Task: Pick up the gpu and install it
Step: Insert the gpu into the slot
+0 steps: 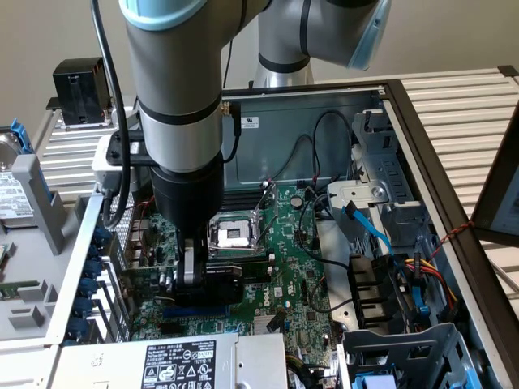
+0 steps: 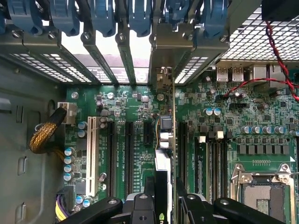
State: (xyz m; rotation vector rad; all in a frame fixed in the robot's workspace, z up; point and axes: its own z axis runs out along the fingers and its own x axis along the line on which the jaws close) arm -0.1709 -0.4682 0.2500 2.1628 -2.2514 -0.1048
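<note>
- Gripper [image 1: 193, 271]: clamped on the gpu [image 1: 229, 285], low inside the computer case [image 1: 324, 121].
- Gpu: stood on edge over the motherboard [image 1: 292, 275] slots, near the processor socket [image 1: 231, 235].
- Seating in slot: could not be told.

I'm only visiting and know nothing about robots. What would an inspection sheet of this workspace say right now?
Surface: slatted metal table bearing an open computer case.
Job's things: gpu held edge-on above the motherboard slots, its silver bracket toward the case's rear openings; whether it is seated cannot be told.
Clutter: hard drive and black box at the exterior view's left.
Grippers: pincer shut on the gpu.
Cables: blue cable, red-black twisted wire, yellow braided bundle, inside the case.
Surroundings: beige wall behind.
</note>
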